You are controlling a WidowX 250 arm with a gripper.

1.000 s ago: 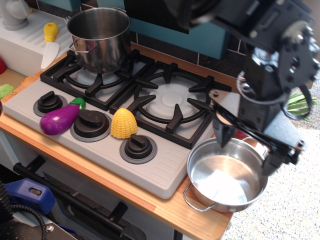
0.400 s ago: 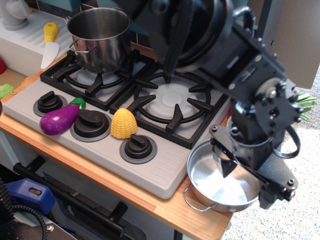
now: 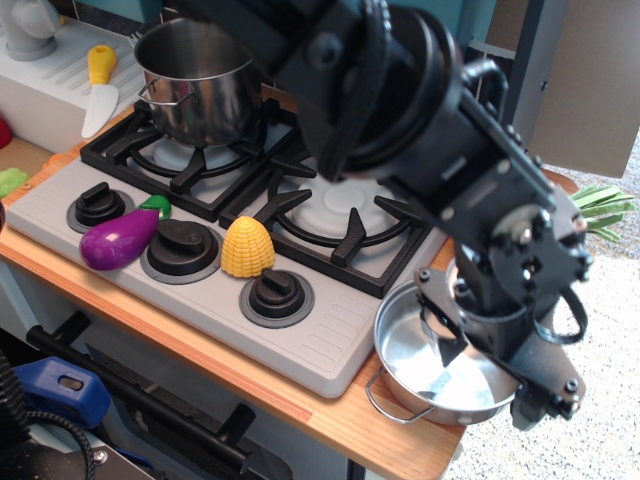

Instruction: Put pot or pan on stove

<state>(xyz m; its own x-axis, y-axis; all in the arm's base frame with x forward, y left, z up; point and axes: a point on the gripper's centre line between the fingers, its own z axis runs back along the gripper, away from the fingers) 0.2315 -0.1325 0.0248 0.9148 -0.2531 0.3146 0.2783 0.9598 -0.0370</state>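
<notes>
The wide shallow steel pan [image 3: 415, 362] sits on the wooden counter [image 3: 330, 415] at the stove's front right corner, off the burners. The light grey stove [image 3: 325, 335] has two black grates; the right grate [image 3: 340, 225] is bare. My gripper [image 3: 492, 372] hangs low over the pan with its jaws apart. One finger [image 3: 443, 345] reaches inside the pan, the other [image 3: 545, 395] is at its far right rim. The arm hides the pan's right side.
A taller steel pot [image 3: 200, 75] stands on the left grate. A purple toy eggplant [image 3: 118, 240] and a yellow toy corn [image 3: 247, 247] lie among the black knobs [image 3: 275, 295]. A toy knife [image 3: 98, 92] lies at the back left. Green leaves [image 3: 600, 205] lie at the right.
The arm has swung forward and down. The gripper has dropped from above the pan's far rim to low over the pan, one finger now inside it. The pan has not moved.
</notes>
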